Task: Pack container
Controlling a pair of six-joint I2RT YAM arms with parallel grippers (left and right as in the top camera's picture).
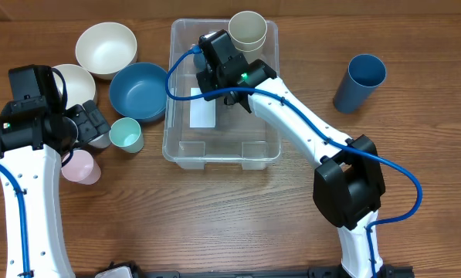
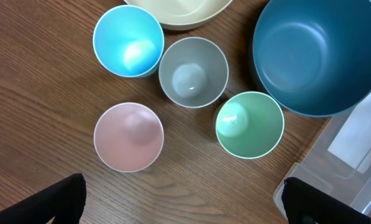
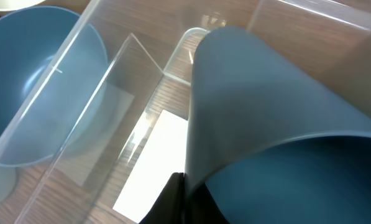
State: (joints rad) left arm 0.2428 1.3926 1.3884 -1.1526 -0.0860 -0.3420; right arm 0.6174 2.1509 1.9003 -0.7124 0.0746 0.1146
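Clamps right gripper (image 3: 176, 199) on blue cup (image 3: 284, 124) wall, above container (image 1: 253, 143) at mid-table. Risks slipping from thin pinch, tipping on release, or bumping cream cup (image 1: 248, 31). Spreads left gripper (image 2: 188, 202) wide above grey cup (image 2: 193, 71).

Container (image 1: 230, 147): right arm (image 1: 292, 112), its gripped blue cup (image 3: 284, 112) and cream cup (image 1: 248, 31) are filling the 12 o'clock half; 6 o'clock half is standing open.
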